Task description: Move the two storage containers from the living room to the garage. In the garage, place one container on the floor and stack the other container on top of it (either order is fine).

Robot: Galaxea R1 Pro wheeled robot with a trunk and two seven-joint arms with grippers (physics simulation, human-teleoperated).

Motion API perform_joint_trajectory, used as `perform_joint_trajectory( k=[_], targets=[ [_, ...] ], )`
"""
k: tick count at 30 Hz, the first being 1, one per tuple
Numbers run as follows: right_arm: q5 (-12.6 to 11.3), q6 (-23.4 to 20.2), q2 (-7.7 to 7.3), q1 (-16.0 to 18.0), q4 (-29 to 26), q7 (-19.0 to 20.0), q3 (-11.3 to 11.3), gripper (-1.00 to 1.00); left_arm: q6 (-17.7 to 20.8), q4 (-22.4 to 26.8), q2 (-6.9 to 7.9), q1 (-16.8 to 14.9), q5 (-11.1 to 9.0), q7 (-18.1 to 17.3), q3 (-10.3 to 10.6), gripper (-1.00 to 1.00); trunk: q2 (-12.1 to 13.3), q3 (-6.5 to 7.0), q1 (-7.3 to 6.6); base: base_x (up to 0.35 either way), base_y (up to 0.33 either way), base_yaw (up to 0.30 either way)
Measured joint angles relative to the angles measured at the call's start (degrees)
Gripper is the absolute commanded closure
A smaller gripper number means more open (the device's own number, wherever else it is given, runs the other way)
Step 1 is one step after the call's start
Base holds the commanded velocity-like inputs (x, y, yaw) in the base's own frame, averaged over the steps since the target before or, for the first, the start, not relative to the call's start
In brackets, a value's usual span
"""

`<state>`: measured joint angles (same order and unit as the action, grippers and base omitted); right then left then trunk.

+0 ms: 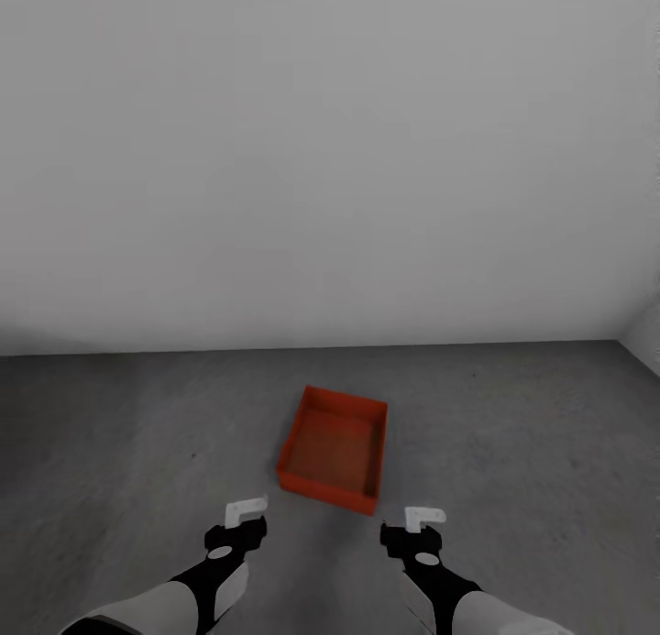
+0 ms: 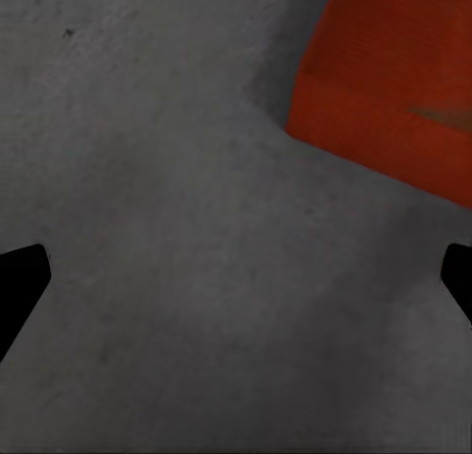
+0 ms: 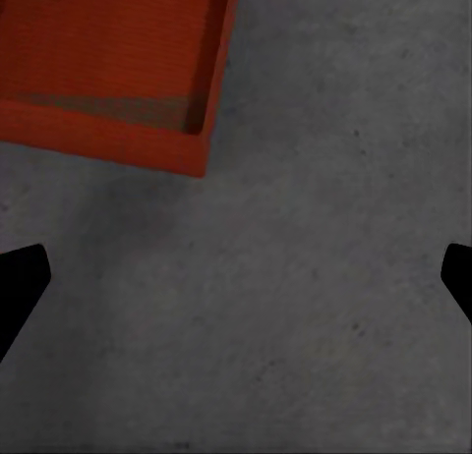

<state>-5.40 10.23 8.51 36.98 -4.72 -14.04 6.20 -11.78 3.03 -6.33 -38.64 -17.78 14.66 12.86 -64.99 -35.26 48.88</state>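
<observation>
One storage container (image 1: 332,450) counted: orange-red, open-topped, sitting on the floor (image 1: 513,433) ahead of me and short of the grey wall (image 1: 330,158). Interior looks bare. Floor is dark grey concrete, rough and matte; a wall corner shows at far right. My left gripper (image 1: 246,516) and right gripper (image 1: 414,522) hang on either side of the container's near end, apart from it. Both sets of jaws stand wide apart, holding nothing.

No text, label, brand, number or sign can be read anywhere in these views; every surface shown is plain and unmarked.
</observation>
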Motion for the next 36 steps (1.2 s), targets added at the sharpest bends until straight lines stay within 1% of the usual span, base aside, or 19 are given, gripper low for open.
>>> perform_joint_trajectory(
  k=[36],
  targets=[
    [0.1,0.1,0.00,0.0,0.0,0.0,0.0,-1.00,0.0,0.0,0.00,0.0,0.1,0.0,0.0,-1.00,0.0,0.00,0.00,-0.346,0.000,0.000]
  ],
)
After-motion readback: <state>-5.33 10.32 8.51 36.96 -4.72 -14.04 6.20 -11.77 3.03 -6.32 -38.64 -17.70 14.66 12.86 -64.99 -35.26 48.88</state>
